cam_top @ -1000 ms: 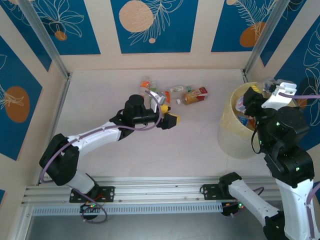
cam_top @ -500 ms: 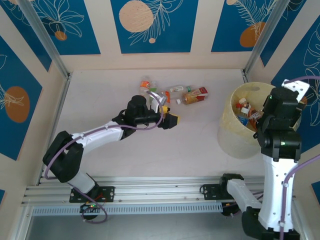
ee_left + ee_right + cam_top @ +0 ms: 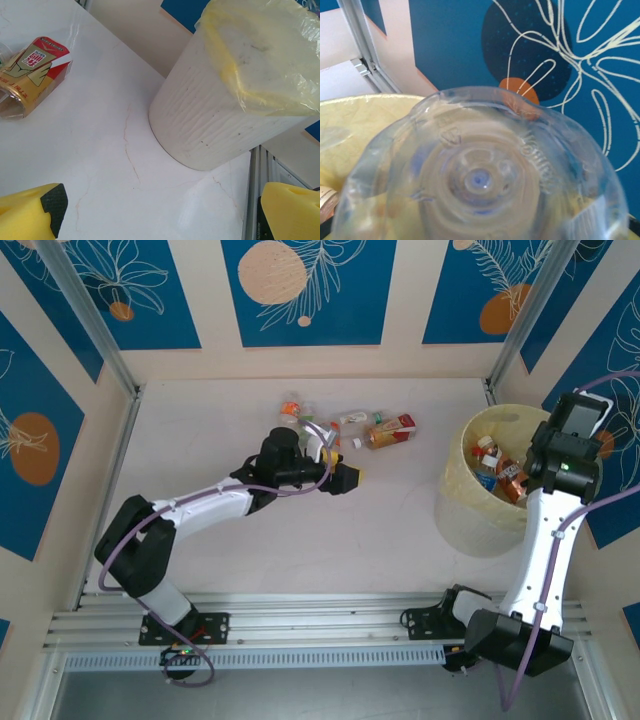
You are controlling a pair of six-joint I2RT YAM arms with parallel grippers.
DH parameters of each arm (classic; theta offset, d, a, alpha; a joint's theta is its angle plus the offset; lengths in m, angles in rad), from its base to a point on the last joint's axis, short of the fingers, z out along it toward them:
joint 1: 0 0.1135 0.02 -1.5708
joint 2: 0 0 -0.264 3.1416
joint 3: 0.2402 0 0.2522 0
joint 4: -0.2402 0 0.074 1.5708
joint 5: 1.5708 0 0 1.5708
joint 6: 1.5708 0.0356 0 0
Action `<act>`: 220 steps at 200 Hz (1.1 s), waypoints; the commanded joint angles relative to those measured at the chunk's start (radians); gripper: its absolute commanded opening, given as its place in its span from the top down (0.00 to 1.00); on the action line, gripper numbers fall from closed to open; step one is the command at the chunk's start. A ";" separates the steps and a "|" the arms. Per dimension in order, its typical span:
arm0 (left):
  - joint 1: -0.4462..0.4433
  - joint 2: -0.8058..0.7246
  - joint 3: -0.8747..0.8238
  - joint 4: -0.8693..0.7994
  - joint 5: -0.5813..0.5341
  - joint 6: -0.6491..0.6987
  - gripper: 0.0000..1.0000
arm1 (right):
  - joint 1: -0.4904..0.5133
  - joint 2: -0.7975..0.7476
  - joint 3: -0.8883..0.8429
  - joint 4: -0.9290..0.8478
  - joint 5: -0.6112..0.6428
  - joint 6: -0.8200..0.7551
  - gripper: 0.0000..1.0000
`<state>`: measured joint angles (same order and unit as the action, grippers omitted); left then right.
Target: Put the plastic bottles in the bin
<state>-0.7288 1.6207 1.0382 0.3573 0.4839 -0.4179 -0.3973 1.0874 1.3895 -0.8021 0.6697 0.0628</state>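
Nearest the rail, the right arm has straightened out of its crouch, lowering the right gripper to the far rim of the bin, where binned bottles already lie. The left gripper, fingers spread wide and empty, has edged toward the loose bottles on the worktop beyond. Its wrist view picks out a red-labelled bottle just ahead. The right wrist view adds a clear bottle over the rim. The fingers are hidden behind it, apparently clamped on it, and a drop looks close.
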 commanded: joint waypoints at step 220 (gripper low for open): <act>0.011 0.028 0.025 -0.021 -0.102 -0.052 0.00 | 0.218 -0.010 0.104 -0.206 -0.092 0.140 0.01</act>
<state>-0.7265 1.6600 1.0626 0.3286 0.4366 -0.4545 -0.2008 1.0767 1.4456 -0.9463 0.5533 0.1387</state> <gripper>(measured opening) 0.999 0.994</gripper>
